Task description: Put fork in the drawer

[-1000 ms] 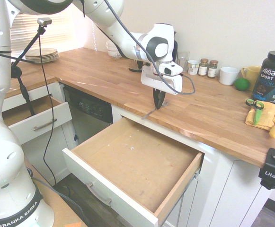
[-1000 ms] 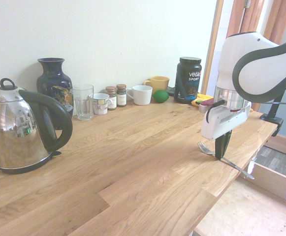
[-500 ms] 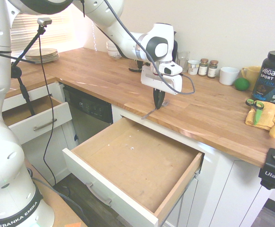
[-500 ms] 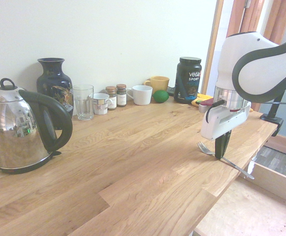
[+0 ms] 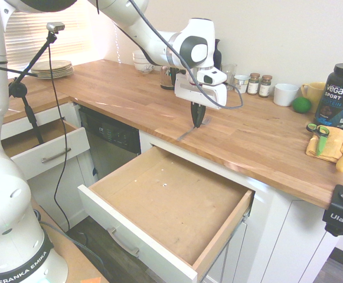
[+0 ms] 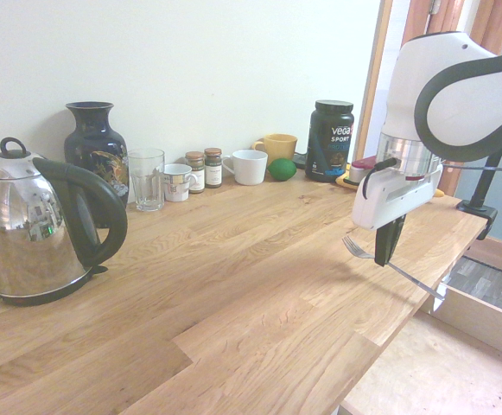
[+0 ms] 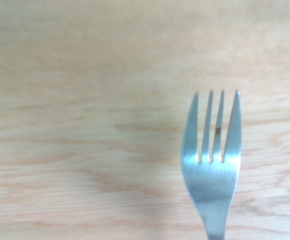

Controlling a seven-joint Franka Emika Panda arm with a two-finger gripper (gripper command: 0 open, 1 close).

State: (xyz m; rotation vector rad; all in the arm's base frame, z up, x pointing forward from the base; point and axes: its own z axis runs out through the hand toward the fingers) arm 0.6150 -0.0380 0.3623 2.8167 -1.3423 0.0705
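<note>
The fork (image 5: 186,133) hangs above the counter (image 5: 260,141) edge, behind the open drawer (image 5: 171,203).

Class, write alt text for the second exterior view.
The arm's tool holds a silver fork just above a wooden counter. A steel kettle stands at left; the open drawer lies below at right.

The fork (image 7: 212,160) shows its four tines over the blurred light wooden counter (image 7: 85,125) — a tiny dark speck sits on one tine.

Fork (image 6: 395,267): slim silver metal, four tines, tilted, lifted off surface. Drawer (image 5: 177,200): wide, white-fronted, pulled open, brown board bottom.
</note>
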